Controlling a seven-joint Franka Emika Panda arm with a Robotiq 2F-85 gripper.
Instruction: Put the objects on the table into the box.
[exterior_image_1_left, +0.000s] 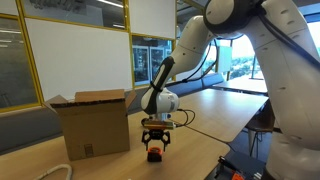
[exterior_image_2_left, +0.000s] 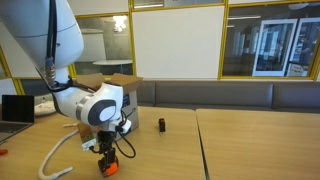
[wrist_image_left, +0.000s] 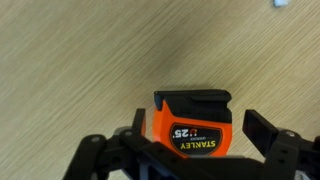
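Orange and black, the tape measure (wrist_image_left: 195, 118) sits on the wooden table (wrist_image_left: 80, 60). The gripper (wrist_image_left: 200, 130) hangs right over it with its jaws spread apart. One finger (wrist_image_left: 262, 131) is on each side, and a gap shows beside the tape measure. The cardboard box (exterior_image_1_left: 95, 125) stands near, its flaps up. A small dark thing (exterior_image_2_left: 161, 124) lies farther off on the table.

Bare wood of the table (wrist_image_left: 80, 60) lay open beyond the tape measure (wrist_image_left: 195, 125) and to both its sides in the wrist view. The cardboard box (exterior_image_1_left: 95, 125) stood near the gripper (exterior_image_1_left: 154, 146), its top flaps raised and its mouth open upward. A white cable (exterior_image_2_left: 55, 158) curled on the table beside the box; a small dark object (exterior_image_2_left: 161, 124) sat well apart.
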